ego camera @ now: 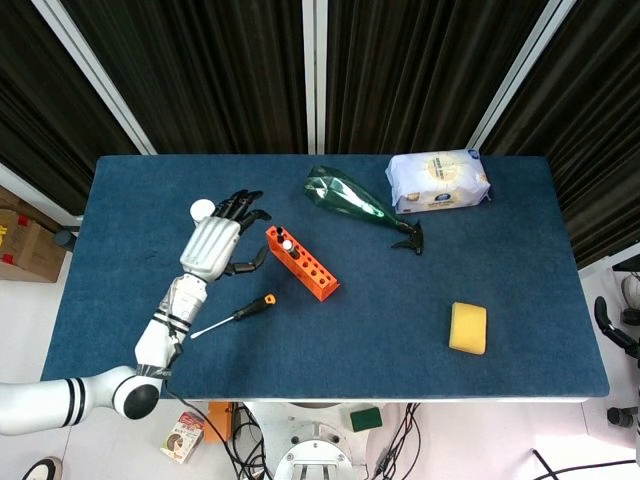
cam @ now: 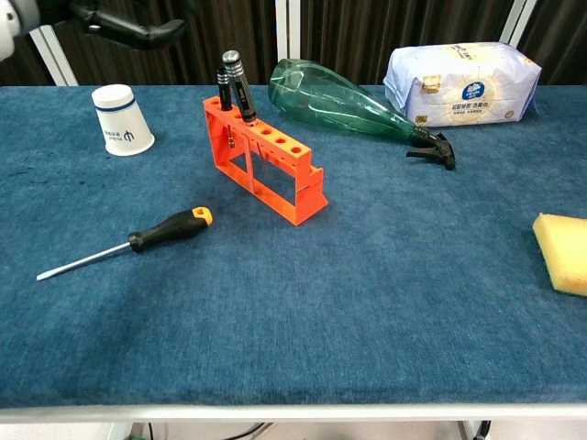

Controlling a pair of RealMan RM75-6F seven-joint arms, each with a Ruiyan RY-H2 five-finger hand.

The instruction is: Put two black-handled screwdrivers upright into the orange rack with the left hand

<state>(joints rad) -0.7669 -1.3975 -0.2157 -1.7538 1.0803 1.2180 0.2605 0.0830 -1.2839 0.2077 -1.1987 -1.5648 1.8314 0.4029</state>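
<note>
Two black-handled screwdrivers point(cam: 234, 84) are seen standing in the orange rack point(cam: 264, 163) on the counter point(cam: 385, 275); one orange-tipped screwdriver point(cam: 138, 240) is left lying. The left robot hand point(ego camera: 213, 245) is spread, empty, beside one cup point(cam: 122, 120).

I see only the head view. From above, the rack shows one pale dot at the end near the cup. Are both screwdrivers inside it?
Observer: Yes. The chest view shows two black-handled screwdrivers standing side by side in the rack, in the end holes nearest the cup.
Operator: Do they stand straight?
Observer: One is about upright. The silver-capped one leans a little, its top toward the first.
Operator: Is the left hand touching them?
Observer: No. In the chest view the left hand shows only as fingers high at the top left, above the cup and apart from the rack.
</note>
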